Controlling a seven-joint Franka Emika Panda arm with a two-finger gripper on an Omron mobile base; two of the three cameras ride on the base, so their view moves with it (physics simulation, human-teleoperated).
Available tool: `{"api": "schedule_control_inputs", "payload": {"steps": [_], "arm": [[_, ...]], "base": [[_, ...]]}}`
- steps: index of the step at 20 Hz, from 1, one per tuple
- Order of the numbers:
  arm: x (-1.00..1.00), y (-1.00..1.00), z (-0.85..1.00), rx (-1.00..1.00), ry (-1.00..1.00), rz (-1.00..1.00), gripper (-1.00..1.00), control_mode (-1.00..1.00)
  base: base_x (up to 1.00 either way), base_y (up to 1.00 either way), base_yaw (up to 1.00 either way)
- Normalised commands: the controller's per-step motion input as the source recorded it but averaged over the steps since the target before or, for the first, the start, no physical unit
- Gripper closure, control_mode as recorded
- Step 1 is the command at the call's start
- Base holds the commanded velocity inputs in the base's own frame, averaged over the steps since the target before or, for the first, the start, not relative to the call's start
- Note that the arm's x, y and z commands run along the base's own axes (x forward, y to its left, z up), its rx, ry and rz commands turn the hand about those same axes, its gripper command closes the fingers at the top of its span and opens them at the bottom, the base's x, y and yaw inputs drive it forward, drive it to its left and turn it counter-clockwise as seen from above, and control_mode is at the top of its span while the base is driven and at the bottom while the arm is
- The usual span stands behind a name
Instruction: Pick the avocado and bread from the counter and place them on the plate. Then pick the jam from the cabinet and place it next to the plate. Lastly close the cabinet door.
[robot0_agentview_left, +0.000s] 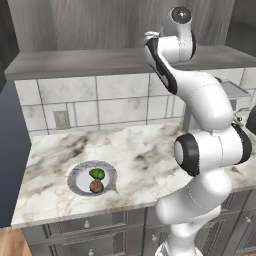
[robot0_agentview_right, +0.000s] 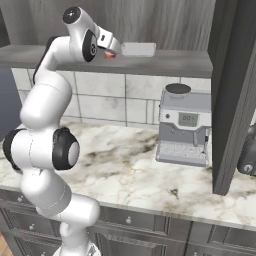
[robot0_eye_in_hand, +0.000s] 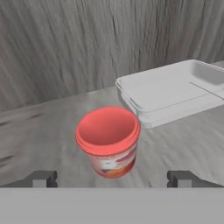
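Hand view: end effector (robot0_eye_in_hand: 112, 178) wide open, empty, before jam (robot0_eye_in_hand: 108, 141) on cabinet (robot0_eye_in_hand: 39, 127) shelf.

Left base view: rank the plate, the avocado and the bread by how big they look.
1. The plate, clearly the largest; it holds the other two.
2. and 3. The avocado and the bread look about the same size, too close to rank.
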Motion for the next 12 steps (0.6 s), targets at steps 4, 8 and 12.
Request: {"api": "schedule_control_inputs", "payload": {"steps": [4, 8, 12], "arm": [[0.13, 0.00, -0.03, -0.01, 0.01, 0.00, -1.00, -1.00], [0.12, 0.00, -0.04, -0.01, 0.01, 0.00, -1.00, -1.00], [0.09, 0.00, -0.04, -0.01, 0.00, 0.00, -1.00, -1.00]], "base": [[0.00, 0.00, 0.00], [0.00, 0.00, 0.00], [0.00, 0.00, 0.00]]}}
